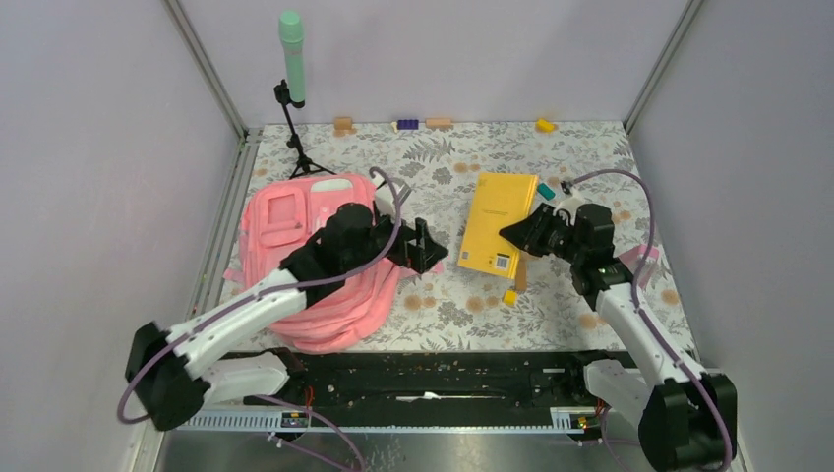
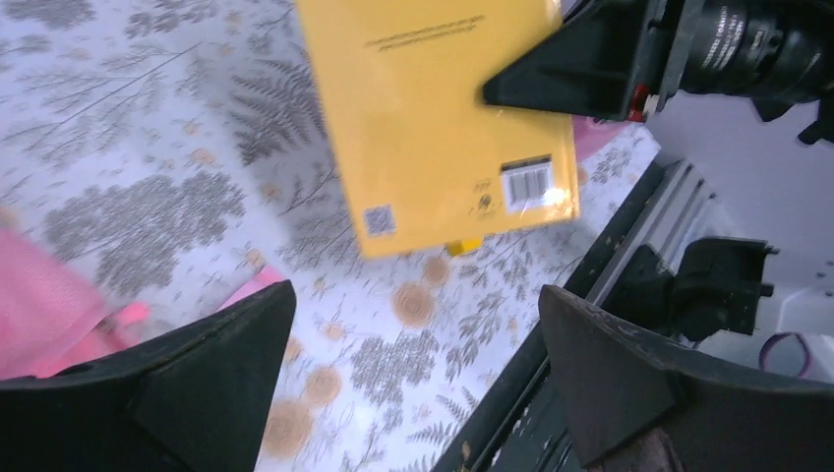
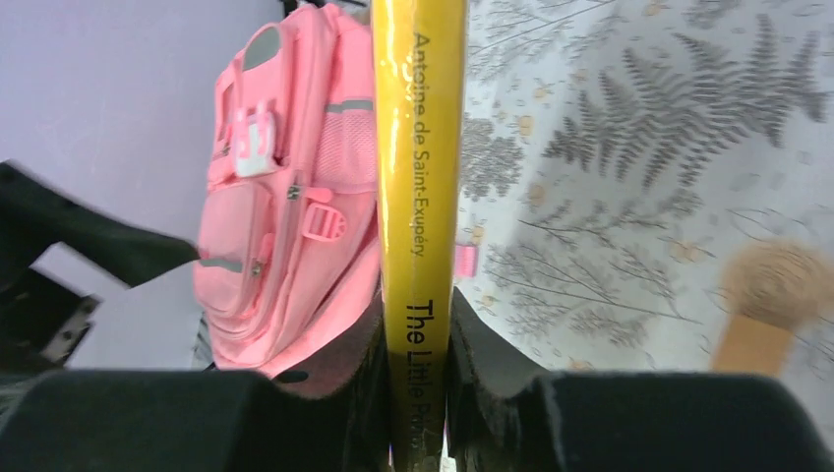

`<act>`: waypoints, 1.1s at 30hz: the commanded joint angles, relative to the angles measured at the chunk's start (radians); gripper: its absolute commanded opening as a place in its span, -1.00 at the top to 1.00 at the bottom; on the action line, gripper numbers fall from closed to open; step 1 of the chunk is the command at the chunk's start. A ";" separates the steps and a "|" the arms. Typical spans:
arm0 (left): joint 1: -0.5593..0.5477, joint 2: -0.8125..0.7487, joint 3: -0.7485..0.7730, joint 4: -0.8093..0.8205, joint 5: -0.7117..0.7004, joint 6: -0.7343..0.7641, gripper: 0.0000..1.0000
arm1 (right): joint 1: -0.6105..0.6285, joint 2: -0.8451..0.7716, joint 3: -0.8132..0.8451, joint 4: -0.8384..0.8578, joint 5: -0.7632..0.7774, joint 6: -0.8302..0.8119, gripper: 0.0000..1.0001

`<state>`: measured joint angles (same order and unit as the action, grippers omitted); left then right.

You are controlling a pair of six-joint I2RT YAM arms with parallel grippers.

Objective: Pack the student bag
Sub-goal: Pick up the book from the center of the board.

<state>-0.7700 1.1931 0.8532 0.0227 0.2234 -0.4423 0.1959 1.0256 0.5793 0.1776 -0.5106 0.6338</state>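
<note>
Yellow book (image 3: 413, 147): spine pinched in right gripper (image 3: 413, 329), possibly lifted off table (image 1: 590, 157). Left gripper (image 1: 425, 248): spread wide, empty, beside pink backpack (image 1: 285, 236).

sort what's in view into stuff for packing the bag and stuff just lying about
For the job:
pink backpack
yellow book, clamped by its spine in the right gripper
left gripper, open near the backpack

Lying about:
green microphone
small blocks along the far edge
yellow cube near the book
</note>
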 commanded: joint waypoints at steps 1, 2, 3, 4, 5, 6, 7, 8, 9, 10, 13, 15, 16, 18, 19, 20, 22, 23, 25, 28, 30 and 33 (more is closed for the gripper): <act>-0.060 -0.147 0.013 -0.440 -0.314 0.096 -0.98 | -0.052 -0.128 0.048 -0.166 -0.037 -0.095 1.00; -0.083 -0.174 0.002 -0.502 -0.372 0.088 -0.98 | -0.053 -0.151 0.047 -0.186 -0.039 -0.103 1.00; -0.111 -0.200 -0.012 -0.557 -0.424 0.065 -0.98 | -0.055 -0.169 0.040 -0.209 -0.043 -0.106 1.00; -0.143 -0.220 -0.022 -0.611 -0.484 0.039 -0.98 | -0.055 -0.186 0.033 -0.216 -0.051 -0.106 1.00; -0.180 -0.235 -0.029 -0.673 -0.543 0.014 -0.98 | -0.054 -0.199 0.023 -0.217 -0.057 -0.101 1.00; -0.219 -0.243 -0.033 -0.701 -0.588 -0.021 -0.98 | -0.055 -0.208 0.014 -0.218 -0.062 -0.096 1.00; -0.272 -0.246 -0.038 -0.746 -0.643 -0.056 -0.98 | -0.055 -0.214 0.002 -0.216 -0.065 -0.090 1.00; -0.329 -0.246 -0.047 -0.772 -0.702 -0.098 -0.98 | -0.056 -0.219 -0.008 -0.216 -0.069 -0.082 1.00; -0.382 -0.241 -0.051 -0.807 -0.769 -0.151 -0.98 | -0.055 -0.222 -0.016 -0.215 -0.074 -0.075 1.00; -0.429 -0.224 -0.050 -0.845 -0.822 -0.197 -0.98 | -0.056 -0.227 -0.030 -0.212 -0.079 -0.069 1.00; -0.507 -0.156 -0.016 -0.981 -0.942 -0.327 -0.98 | -0.056 -0.242 -0.066 -0.186 -0.103 -0.027 1.00; -0.551 -0.117 -0.005 -1.021 -0.968 -0.382 -0.98 | -0.056 -0.251 -0.079 -0.170 -0.105 -0.011 1.00; -0.565 -0.101 -0.008 -1.027 -0.971 -0.403 -0.98 | -0.056 -0.256 -0.084 -0.155 -0.106 -0.006 1.00; -0.577 -0.084 -0.021 -1.031 -0.977 -0.441 -0.98 | -0.056 -0.264 -0.088 -0.153 -0.112 0.002 1.00; -0.578 -0.082 -0.027 -1.036 -0.983 -0.451 -0.97 | -0.056 -0.266 -0.086 -0.153 -0.116 0.004 1.00; -0.578 -0.080 -0.032 -1.042 -0.996 -0.465 -0.97 | -0.056 -0.267 -0.086 -0.153 -0.121 0.008 1.00; -0.577 -0.083 -0.043 -1.059 -1.024 -0.485 -0.97 | -0.056 -0.268 -0.080 -0.153 -0.131 0.012 1.00; -0.577 -0.083 -0.046 -1.070 -1.036 -0.502 -0.97 | -0.056 -0.266 -0.077 -0.153 -0.135 0.013 1.00; -0.577 -0.079 -0.056 -1.074 -1.048 -0.522 -0.98 | -0.056 -0.258 -0.072 -0.154 -0.144 0.012 1.00; -0.555 -0.062 -0.088 -1.040 -1.042 -0.524 -0.97 | -0.056 -0.238 -0.062 -0.146 -0.160 0.003 1.00; -0.517 -0.041 -0.088 -1.033 -1.029 -0.513 -0.97 | -0.056 -0.220 -0.059 -0.127 -0.179 0.014 1.00; -0.473 -0.042 -0.092 -0.997 -1.019 -0.479 -0.97 | -0.056 -0.204 -0.070 -0.062 -0.220 0.059 1.00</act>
<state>-1.2926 1.1473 0.7696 -1.0142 -0.7650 -0.9329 0.1429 0.8143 0.4683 -0.0528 -0.6319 0.6353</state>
